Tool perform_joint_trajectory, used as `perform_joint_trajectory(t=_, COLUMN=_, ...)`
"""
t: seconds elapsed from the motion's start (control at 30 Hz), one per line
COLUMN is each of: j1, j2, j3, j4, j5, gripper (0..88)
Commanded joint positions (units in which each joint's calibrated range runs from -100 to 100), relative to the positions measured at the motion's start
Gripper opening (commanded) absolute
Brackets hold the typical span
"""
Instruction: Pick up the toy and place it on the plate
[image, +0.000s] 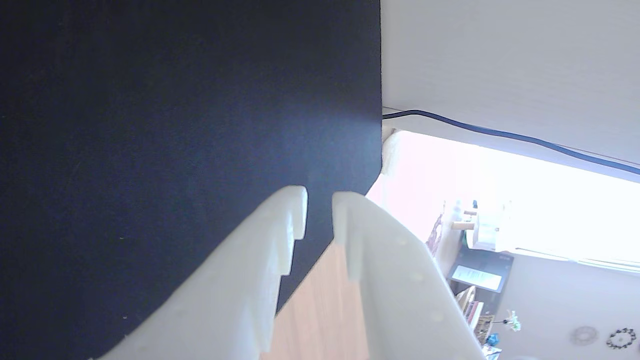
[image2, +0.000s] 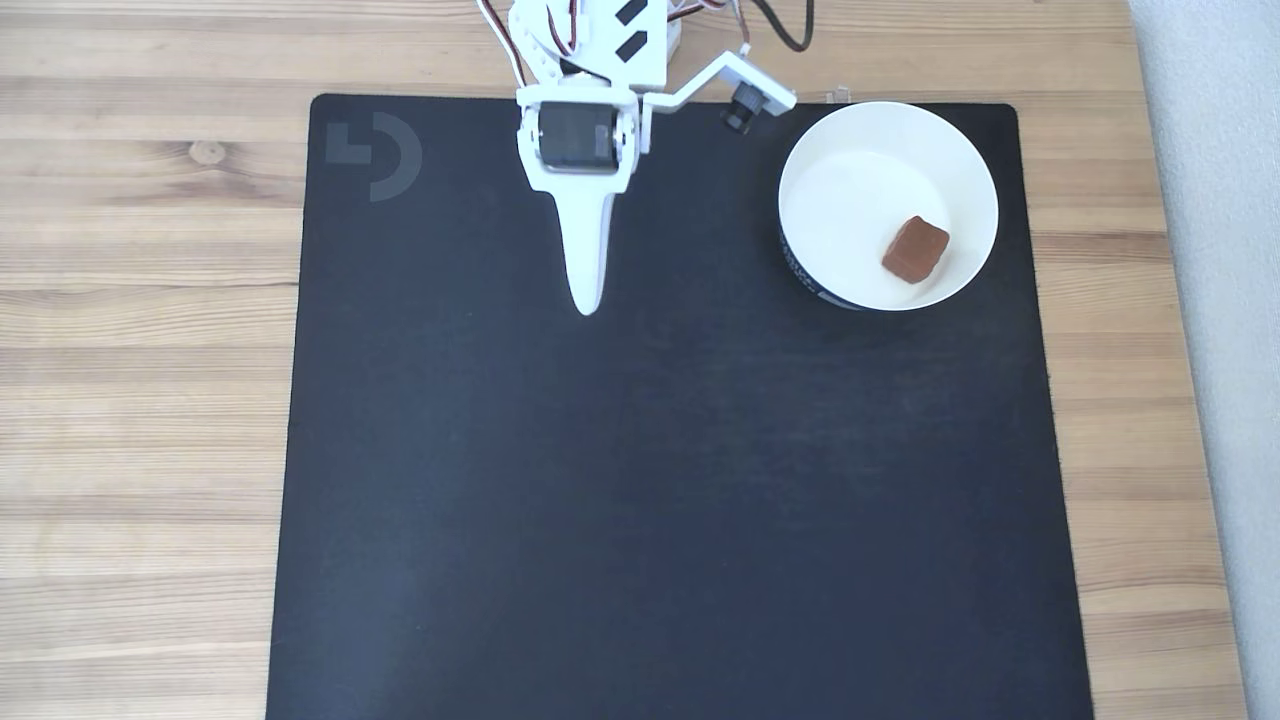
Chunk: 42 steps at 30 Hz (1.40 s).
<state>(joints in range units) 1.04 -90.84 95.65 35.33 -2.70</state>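
Observation:
In the fixed view the toy (image2: 915, 249), a small reddish-brown block, lies inside the white plate (image2: 848, 190), right of the dish's middle. The plate stands at the back right corner of the black mat (image2: 640, 500). My white gripper (image2: 585, 303) hangs over the back of the mat, well to the left of the plate, pointing toward the mat's middle. It is shut, its jaws forming one narrow point with nothing between them. In the wrist view the gripper (image: 320, 200) shows two white fingers with a slim gap, above the dark mat (image: 150, 125).
The mat covers most of a wooden table (image2: 150, 300). My arm's base and wires sit at the table's back edge, with the wrist camera (image2: 745, 105) sticking out toward the plate. A dark cable (image: 500, 132) and a bright room show past the mat's edge.

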Motion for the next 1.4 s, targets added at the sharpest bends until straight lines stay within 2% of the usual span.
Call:
perform_joint_trajectory(t=0.0, j1=0.42, j2=-4.99, j3=4.08, j4=-0.28, j5=-0.06, gripper=2.4)
perform_joint_trajectory(t=0.27, j1=0.34, j2=-8.58, j3=3.90, j4=13.61, j5=-0.06, gripper=2.4)
perform_joint_trajectory(t=0.43, j1=0.34, j2=-8.58, j3=3.90, j4=17.51, j5=-0.06, gripper=2.5)
perform_joint_trajectory(t=1.37, j1=0.17, j2=-8.58, j3=3.90, j4=17.76, j5=0.30, gripper=2.6)
